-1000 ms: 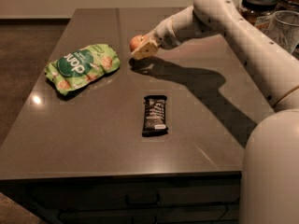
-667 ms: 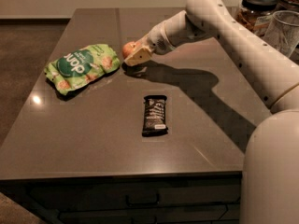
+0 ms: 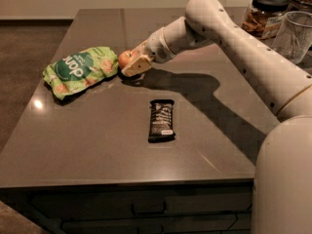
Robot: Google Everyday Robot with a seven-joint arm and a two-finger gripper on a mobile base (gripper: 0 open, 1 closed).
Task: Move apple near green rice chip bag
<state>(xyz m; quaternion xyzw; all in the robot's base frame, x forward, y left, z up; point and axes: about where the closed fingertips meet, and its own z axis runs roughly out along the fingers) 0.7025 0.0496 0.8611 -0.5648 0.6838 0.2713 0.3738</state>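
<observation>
The white robot arm (image 3: 229, 38) reaches from the right edge of the view across the dark grey-brown stone counter (image 3: 97, 145) towards its left rear part. At its end, the tool (image 3: 130, 63) with tan pads is opening around a small round red apple with yellowish patches (image 3: 125, 58). The apple shows on the tool's left side, and a tan pad sits against its lower right. The apple is low over the counter; whether it touches the surface cannot be told.

Just to the left of the apple lies the crinkly bright green rice chip bag (image 3: 80, 71), flat on the counter, with a dark green oval bearing white letters and pictures of tan chips. The right end of the bag is just beside the apple, touching it.

Nearer the front, in the middle of the counter, lies a small black wrapped snack bar (image 3: 161, 120), well apart from both. At the rear right stand a glass jar with a black lid (image 3: 263, 14) and a clear glass cup (image 3: 292, 35).
</observation>
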